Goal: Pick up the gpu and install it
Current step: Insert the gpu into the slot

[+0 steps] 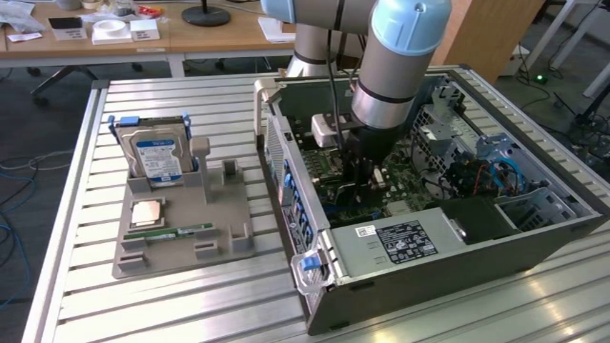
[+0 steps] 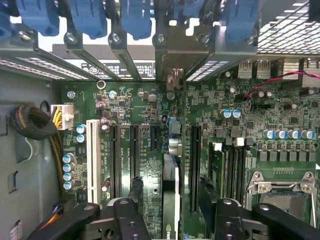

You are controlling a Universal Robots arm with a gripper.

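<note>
I see the gpu [image 2: 171, 192] standing edge-on in the motherboard [image 2: 145, 100], directly between my gripper [image 2: 171, 212] fingers; long axis along the slots; jaws spread, gripping nothing.

Slatted metal table [image 1: 143, 300], pale ribbed top. On it: grey holder tray [image 1: 181, 239], well apart from fingers [image 1: 355, 187], toward exterior view's left; open PC case [image 1: 448, 286] lying on its side, enclosing fingers, reaching toward exterior view's right. Tray and case stand near each other, not touching; bare slats between them and along near edge.
</note>
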